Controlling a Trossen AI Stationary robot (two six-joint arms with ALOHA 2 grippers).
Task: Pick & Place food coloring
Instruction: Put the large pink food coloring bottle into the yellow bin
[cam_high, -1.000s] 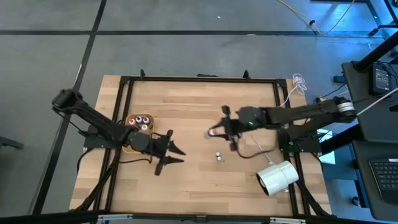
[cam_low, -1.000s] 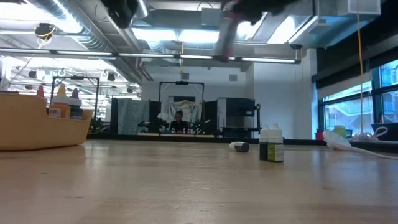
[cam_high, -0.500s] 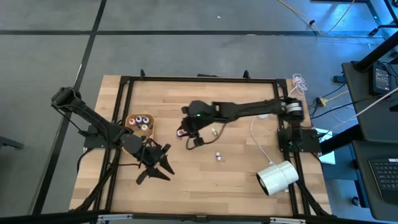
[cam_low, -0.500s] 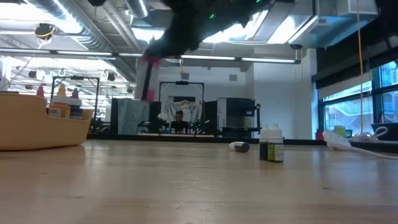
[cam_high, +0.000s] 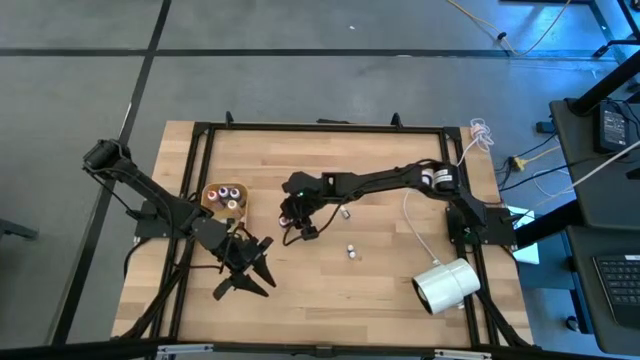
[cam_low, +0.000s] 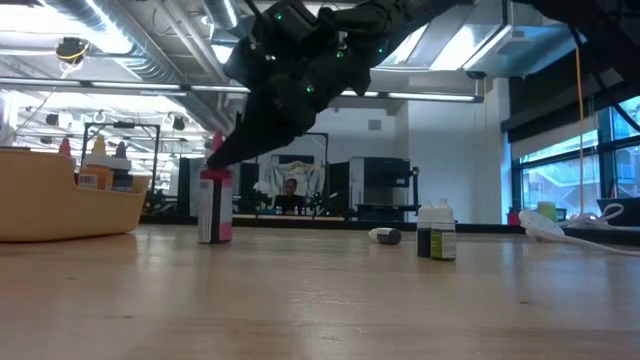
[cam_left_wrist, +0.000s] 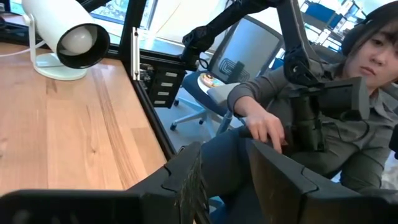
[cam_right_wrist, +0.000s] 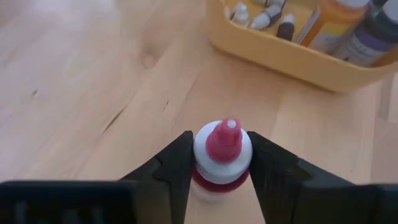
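The food coloring bottle with the pink-red tip (cam_right_wrist: 222, 152) stands upright on the desk (cam_high: 380, 270), left of the desk's middle, and my right tool (cam_right_wrist: 219, 163) is clamped on it, one finger (cam_right_wrist: 176, 163) on each side of its white collar. In the low view the same bottle (cam_low: 214, 205) shows a pale body with a pink label, its base on the wood, under the dark bulk of my right arm. From above, my right tool (cam_high: 291, 215) sits just right of the tan tray (cam_high: 211, 205), which lies near the desk's left edge and holds several bottles (cam_high: 226, 196); the two are near but apart. In the right wrist view the tray's yellow wall (cam_right_wrist: 292, 57) is close beyond the held bottle, with small droppers and larger bottles inside.

Two small bottles (cam_high: 352, 251) stand together right of the desk's middle, toward the near edge; in the low view they (cam_low: 436, 232) show dark bodies and white caps. Another bottle (cam_high: 344, 211) lies on its side further back, apart from the pair.

My left tool (cam_high: 245, 272) hangs over the desk's front left part, fingers spread apart, holding nothing. Its wrist view shows the white lamp standing near the desk's right front corner, and a seated person (cam_left_wrist: 323, 118) beyond the desk edge.
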